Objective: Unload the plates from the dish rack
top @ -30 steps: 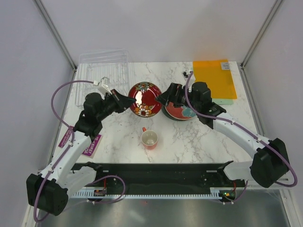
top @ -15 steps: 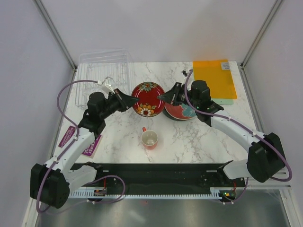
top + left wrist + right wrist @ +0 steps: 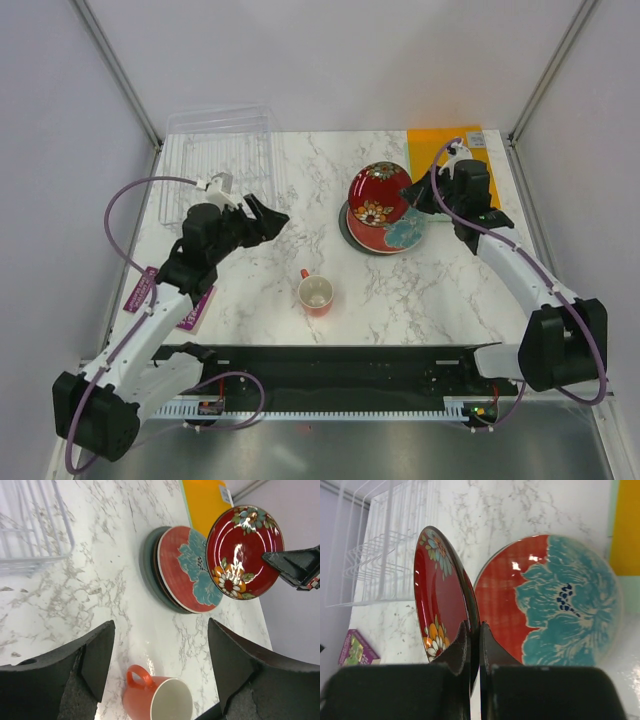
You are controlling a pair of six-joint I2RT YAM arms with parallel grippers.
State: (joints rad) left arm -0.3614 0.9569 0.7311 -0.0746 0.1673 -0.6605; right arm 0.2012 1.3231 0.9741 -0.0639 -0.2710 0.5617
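The clear dish rack (image 3: 220, 160) at the back left holds no plates; its wire grid (image 3: 385, 555) also shows in the right wrist view. A red floral plate (image 3: 377, 194) hangs on edge, tilted, with my right gripper (image 3: 413, 200) shut on its rim (image 3: 475, 630). Just below it lies a stack of plates (image 3: 392, 236): a red one with a teal flower (image 3: 550, 600) on top, then a dark rim, and a grey-green one (image 3: 147, 565) at the bottom. My left gripper (image 3: 272, 213) is open and empty, left of the stack, above the marble.
A small red mug (image 3: 316, 293) stands at the table's middle front, to the front right of the left jaws (image 3: 157, 697). An orange sheet (image 3: 452, 165) lies at the back right, beside the stack. A purple card (image 3: 165, 295) lies near the left edge.
The red floral plate passed from my left gripper to my right. The left opened and drew back left; the right shut on the rim and carried the plate right, over the stack.
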